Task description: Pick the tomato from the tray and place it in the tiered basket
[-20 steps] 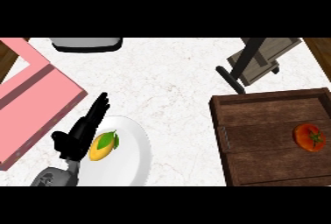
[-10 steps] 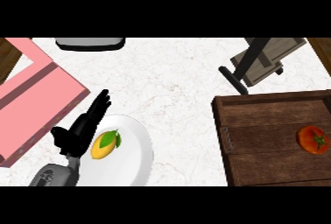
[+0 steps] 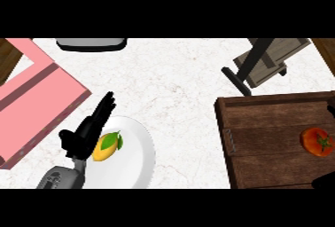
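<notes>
The tray (image 3: 274,133) was dark planked wood, matt; the counter (image 3: 177,84) looked like pale speckled marble; the plate (image 3: 134,155) was smooth white.

A kitchen. Beside the left hand (image 3: 83,135), a white plate (image 3: 134,155) rests on the marble counter (image 3: 177,84). A wooden tray (image 3: 268,142) lies well right.

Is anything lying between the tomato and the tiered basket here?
Nothing visible does. The tomato lies on the wooden tray; the tiered basket stands just beyond the tray's far edge, and only bare tray boards lie between them.
</notes>
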Controlling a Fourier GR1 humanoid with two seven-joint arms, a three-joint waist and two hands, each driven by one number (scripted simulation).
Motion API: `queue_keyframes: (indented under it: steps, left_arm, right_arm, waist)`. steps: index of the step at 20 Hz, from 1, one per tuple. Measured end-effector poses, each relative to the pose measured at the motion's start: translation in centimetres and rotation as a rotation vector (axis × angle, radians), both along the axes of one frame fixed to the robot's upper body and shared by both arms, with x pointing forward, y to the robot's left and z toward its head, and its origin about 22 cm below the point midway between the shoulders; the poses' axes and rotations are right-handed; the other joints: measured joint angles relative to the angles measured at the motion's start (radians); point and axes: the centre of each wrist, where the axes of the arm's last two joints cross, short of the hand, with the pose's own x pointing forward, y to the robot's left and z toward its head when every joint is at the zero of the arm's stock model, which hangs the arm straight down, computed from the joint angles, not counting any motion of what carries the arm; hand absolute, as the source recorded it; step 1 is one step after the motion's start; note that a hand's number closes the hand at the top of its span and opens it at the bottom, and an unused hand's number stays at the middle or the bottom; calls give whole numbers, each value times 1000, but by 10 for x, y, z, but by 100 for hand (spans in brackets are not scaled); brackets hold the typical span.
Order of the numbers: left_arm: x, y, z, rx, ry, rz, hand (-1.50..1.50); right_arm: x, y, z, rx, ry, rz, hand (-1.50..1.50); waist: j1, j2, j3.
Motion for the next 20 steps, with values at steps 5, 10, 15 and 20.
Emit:
queue_keyframes:
  steps: [5,10,15,20]
  left_arm:
    - [-1,5,1,0,-2,3,0]
    - [0,5,-7,2,-3,5,0]
    - [-1,7,-5,1,-5,-1,0]
    - [4,6,1,3,-5,0,0]
  right_arm:
    - [8,-11,-17,1,1,-21,-150]
    - [10,-20,-39,10,16,-54,-150]
    - [14,-38,-48,20,28,-62,-150]
    - [16,-49,-64,32,35,-51,-150]
  waist:
    - [0,0,0]
    - [-2,0,0]
    - [-1,0,0]
    - [-1,0,0]
